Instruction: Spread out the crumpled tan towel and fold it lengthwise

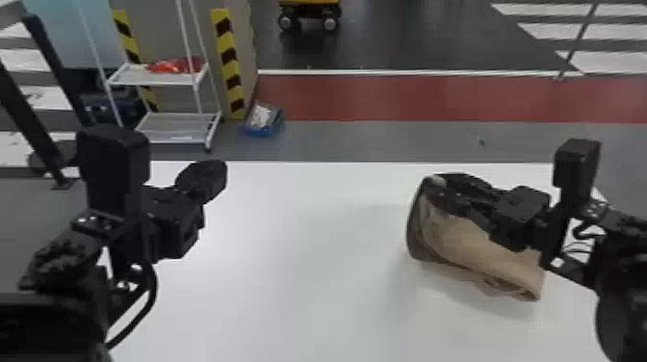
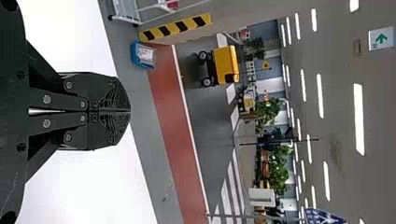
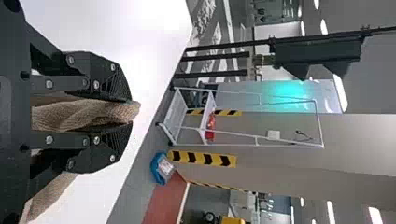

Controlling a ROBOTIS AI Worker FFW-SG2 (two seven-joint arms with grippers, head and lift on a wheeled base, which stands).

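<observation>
In the head view the right gripper (image 1: pixel 431 185) is opening around the tan towel (image 1: pixel 474 243), which hangs bunched and curled below it over the right part of the table. Whether the towel's lower edge touches the table I cannot tell. The right wrist view has a thick fold of the towel (image 3: pixel 77 115) between the pads of the right gripper (image 3: pixel 130 112), its end poking past the tips. Over the table's left part is the left gripper (image 1: pixel 222 175), away from the towel. Its fingers meet in the left wrist view, so the left gripper (image 2: pixel 130 112) is shut and holds nothing.
The white table (image 1: pixel 298 269) lies under both arms, its far edge beyond the grippers. On the floor behind it stand a white rack (image 1: pixel 166 82) and a blue bin (image 1: pixel 264 120), with a yellow wheeled vehicle (image 1: pixel 309 14) farther back.
</observation>
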